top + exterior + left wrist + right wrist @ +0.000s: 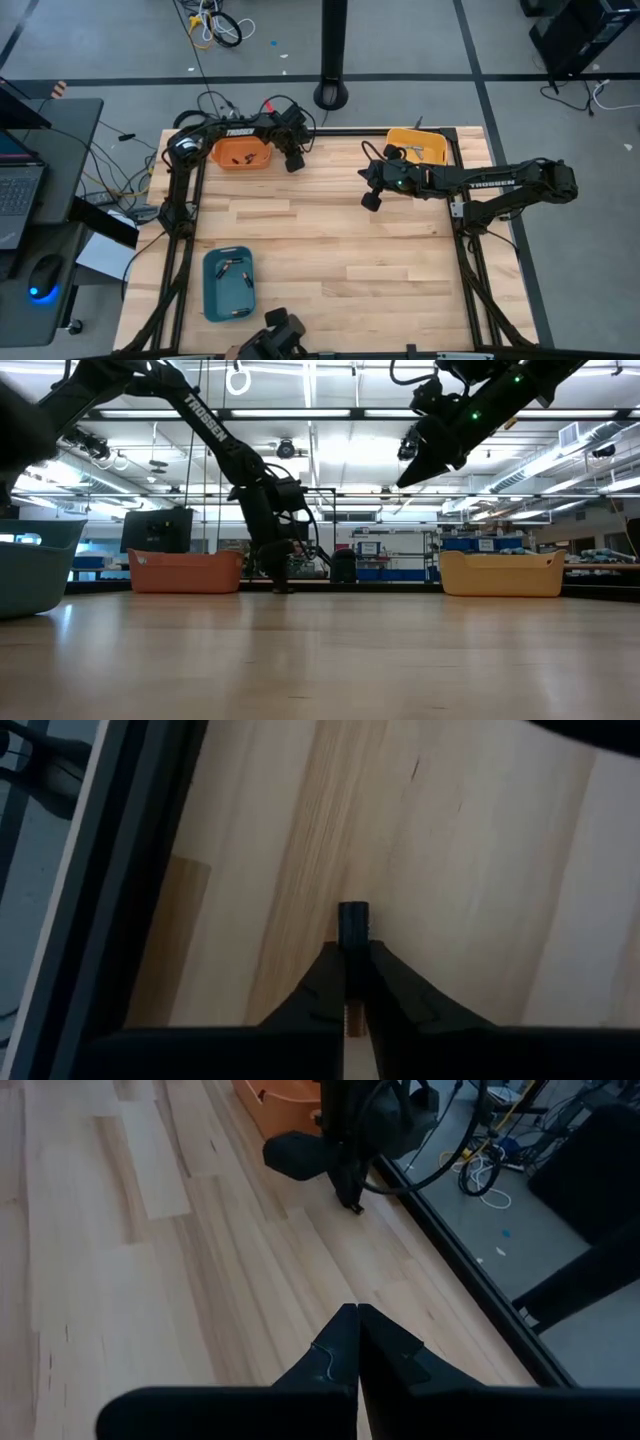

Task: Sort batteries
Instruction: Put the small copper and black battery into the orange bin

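Looking down from above, three bins sit on the wooden worktop [330, 230]. The orange bin [241, 154] holds a few small dark batteries [247, 157]. The blue bin [229, 284] holds several more batteries. The yellow bin [418, 146] is partly hidden by the right arm, but a small thing can be seen inside it.

From table height, the right fingers [412, 472] hang high in the air, shut with nothing between them.

Past the left wrist, the left fingers [352, 982] pinch a small dark battery [353, 922] just above the wood, near the worktop's edge.

Past the right wrist, its fingers are pressed together and empty.
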Available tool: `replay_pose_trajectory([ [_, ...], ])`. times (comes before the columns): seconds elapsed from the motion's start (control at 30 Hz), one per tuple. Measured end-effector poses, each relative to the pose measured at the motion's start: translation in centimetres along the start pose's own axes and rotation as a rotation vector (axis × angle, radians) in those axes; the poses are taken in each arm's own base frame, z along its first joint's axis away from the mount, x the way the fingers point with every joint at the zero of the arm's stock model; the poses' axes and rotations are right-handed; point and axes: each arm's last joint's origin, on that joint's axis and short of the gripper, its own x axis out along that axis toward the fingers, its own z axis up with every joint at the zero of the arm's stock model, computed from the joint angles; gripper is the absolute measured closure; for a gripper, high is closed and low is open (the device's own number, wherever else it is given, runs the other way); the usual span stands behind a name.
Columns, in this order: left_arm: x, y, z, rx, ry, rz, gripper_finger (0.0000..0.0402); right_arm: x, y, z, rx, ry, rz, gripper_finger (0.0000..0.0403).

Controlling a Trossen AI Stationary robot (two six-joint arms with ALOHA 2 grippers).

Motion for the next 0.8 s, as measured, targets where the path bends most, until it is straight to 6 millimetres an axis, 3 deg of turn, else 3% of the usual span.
replay_pose_trajectory([
  [0.23,-2.1,-0.1,0.1,0.003,-0.005,0.026,0.0378,0.0,0.2,-0.2,-0.015,-0.006,0.005,0.0393],
  [0.53,-4.8,-0.6,1.2,0.02,-0.105,0.022,0.038,1.0,0.7,-3.1,0.01,-0.073,0.047,0.0393],
  [0.67,-6.7,-0.7,1.3,0.019,-0.121,0.041,0.0381,1.2,0.9,-4.2,0.039,-0.081,0.058,0.0393],
  [0.8,-10.1,-0.9,1.2,-0.012,-0.139,0.087,0.0381,1.3,0.9,-4.8,0.053,-0.07,0.058,0.0393],
])
